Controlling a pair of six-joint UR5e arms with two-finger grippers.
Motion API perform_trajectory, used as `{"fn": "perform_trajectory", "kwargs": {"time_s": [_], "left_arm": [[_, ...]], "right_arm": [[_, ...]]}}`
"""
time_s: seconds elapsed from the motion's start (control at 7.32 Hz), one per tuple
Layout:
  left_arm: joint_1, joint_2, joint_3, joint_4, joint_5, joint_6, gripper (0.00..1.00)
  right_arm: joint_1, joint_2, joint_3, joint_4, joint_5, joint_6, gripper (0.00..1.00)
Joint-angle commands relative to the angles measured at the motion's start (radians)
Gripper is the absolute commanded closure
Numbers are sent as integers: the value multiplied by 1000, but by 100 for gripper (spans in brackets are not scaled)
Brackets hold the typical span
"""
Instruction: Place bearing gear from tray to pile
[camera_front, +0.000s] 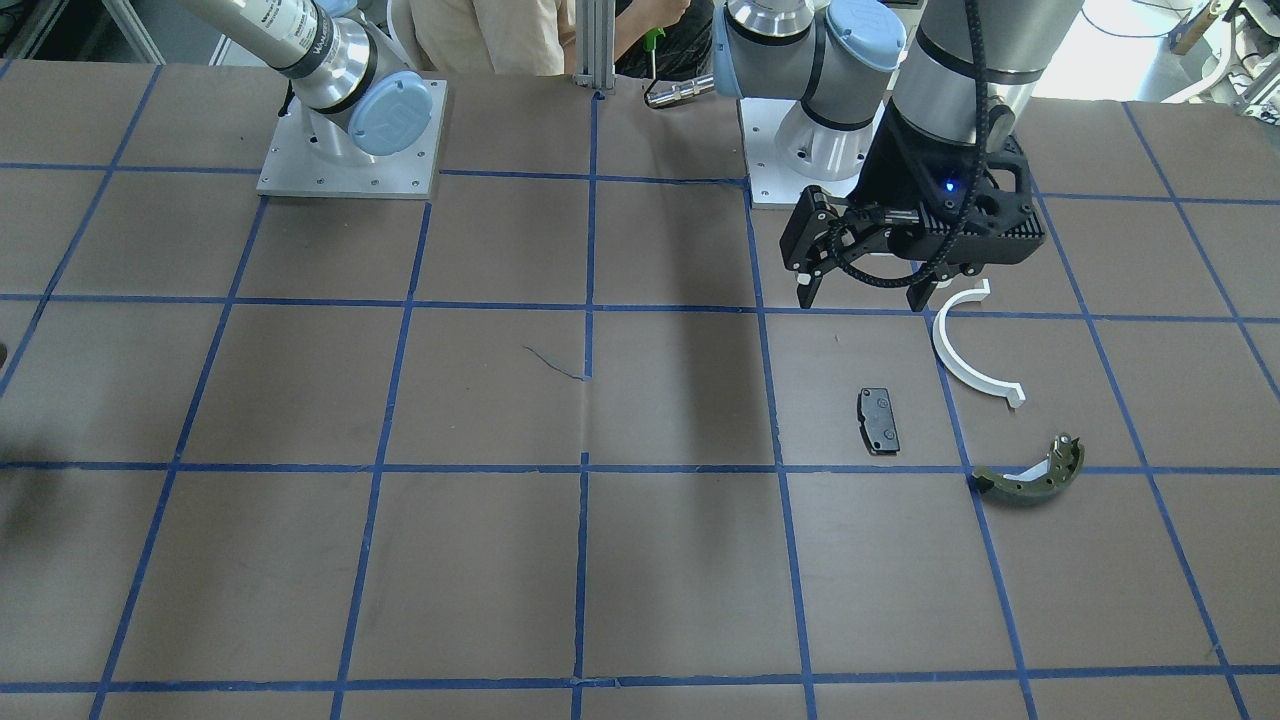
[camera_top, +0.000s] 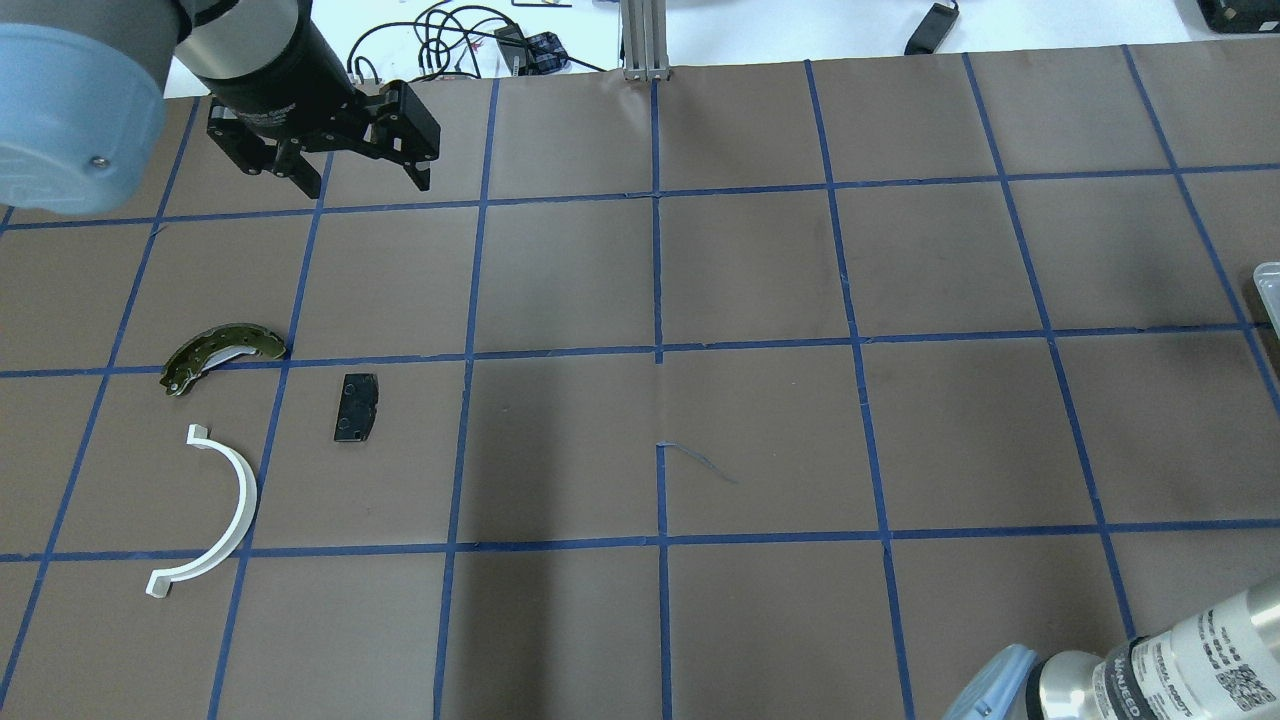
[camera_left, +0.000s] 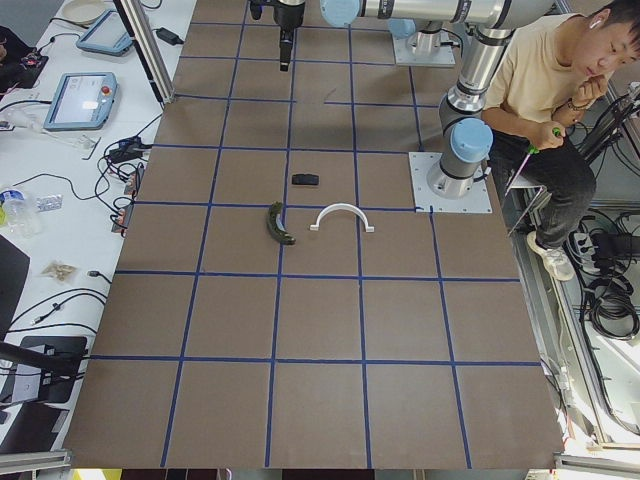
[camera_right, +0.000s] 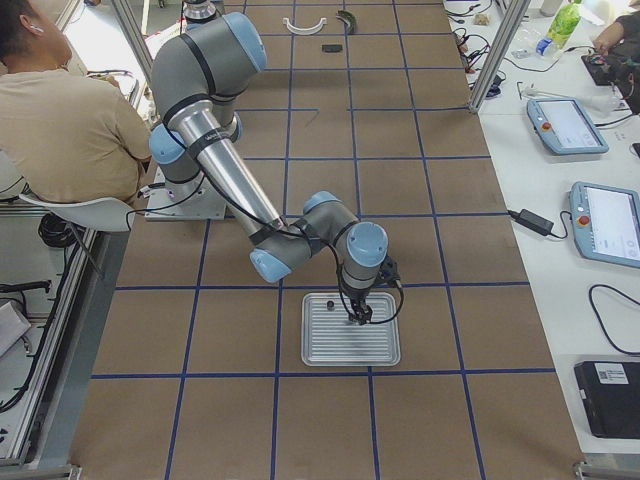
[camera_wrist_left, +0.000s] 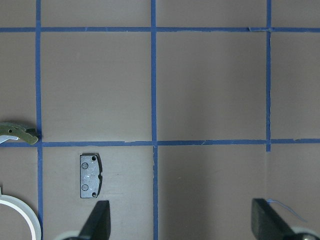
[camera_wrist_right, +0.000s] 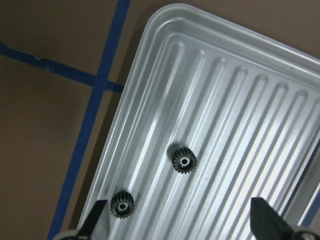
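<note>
Right wrist-mounted view: tray (camera_wrist_right: 240, 90) cropped, right fingers (camera_wrist_right: 100, 219) spread at frame bottom; left fingers (camera_wrist_left: 100, 221) spread.

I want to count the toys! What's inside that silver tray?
Two small black gears lie apart on the ridged tray. The right tool hangs open above it; its fingers cover small bits of the tray's floor.

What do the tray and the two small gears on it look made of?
Tray: likely aluminium or steel; pale silvery, satin sheen, pressed ribs. Middle gear and rim-side gear: matte black with bright bores; blackened metal or plastic, cannot tell.
</note>
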Motion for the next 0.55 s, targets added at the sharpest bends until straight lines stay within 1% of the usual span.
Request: {"fn": "perform_trajectory", "kwargs": {"time_s": [0.0, 0.14, 0.27, 0.41], "left_arm": [[1, 2, -2, -1, 1, 0, 0], [1, 0, -3, -1, 0, 0, 0], [1, 0, -3, -1, 1, 0, 0], [1, 0, -3, 1, 0, 0, 0]], "right_arm": [[-4, 40, -2, -42, 2, -4, 7], [-4, 44, -2, -44, 0, -2, 11], [-4, 50, -2, -45, 2, 1, 12], [-4, 56, -1, -62, 2, 4, 16]]}}
